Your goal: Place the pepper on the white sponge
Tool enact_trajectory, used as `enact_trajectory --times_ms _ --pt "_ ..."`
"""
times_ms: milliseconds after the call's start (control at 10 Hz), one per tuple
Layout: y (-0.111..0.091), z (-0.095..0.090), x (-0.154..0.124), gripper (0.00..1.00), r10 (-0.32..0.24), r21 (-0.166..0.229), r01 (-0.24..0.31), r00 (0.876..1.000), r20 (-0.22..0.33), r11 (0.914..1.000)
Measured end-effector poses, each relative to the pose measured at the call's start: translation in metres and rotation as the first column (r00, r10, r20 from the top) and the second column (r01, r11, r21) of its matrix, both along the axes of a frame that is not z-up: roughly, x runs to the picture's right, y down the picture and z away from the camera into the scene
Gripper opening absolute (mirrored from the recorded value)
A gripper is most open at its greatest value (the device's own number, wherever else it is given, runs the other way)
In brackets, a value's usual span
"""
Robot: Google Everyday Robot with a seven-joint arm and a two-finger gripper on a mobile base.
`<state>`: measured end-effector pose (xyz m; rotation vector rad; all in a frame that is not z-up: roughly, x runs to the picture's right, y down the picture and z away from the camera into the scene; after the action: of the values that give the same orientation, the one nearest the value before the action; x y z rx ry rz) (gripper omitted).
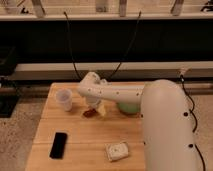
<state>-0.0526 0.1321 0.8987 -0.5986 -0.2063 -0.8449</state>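
A: Gripper (94, 105), position?

B: Low over the wooden surface (85, 132), toward its back left part, at the end of the white arm (112, 92) that reaches in from the right. Whether the grip is spread or closed, cannot tell: the arm's casing hides that end.

A: The pepper (90, 113)?

B: Small dark red-brown piece, lying on the surface directly under the gripper's end. Contact between the two cannot be told from this angle.

A: And the white sponge (117, 151)?

B: Pale squarish pad, flat on the surface near the front edge, right of middle. It lies well apart from the pepper, forward and to the right of it. Nothing rests on it.

A: Other items noted?

B: A translucent cup (65, 99) stands upright just left of the gripper, near the pepper but apart from it. A green bowl (129, 108) sits behind the arm, mostly hidden by it. A black flat rectangle (58, 145) lies at front left, well apart from the sponge. Two dark cables (70, 45) hang down behind the surface, against the dark wall.
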Motion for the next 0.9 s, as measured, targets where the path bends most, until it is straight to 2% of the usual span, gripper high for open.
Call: enact_trajectory --times_ms 900 --pt "0.0092 0.0054 -0.0072 0.80 -0.001 -0.029 0.001 1.000 0.008 0.9996"
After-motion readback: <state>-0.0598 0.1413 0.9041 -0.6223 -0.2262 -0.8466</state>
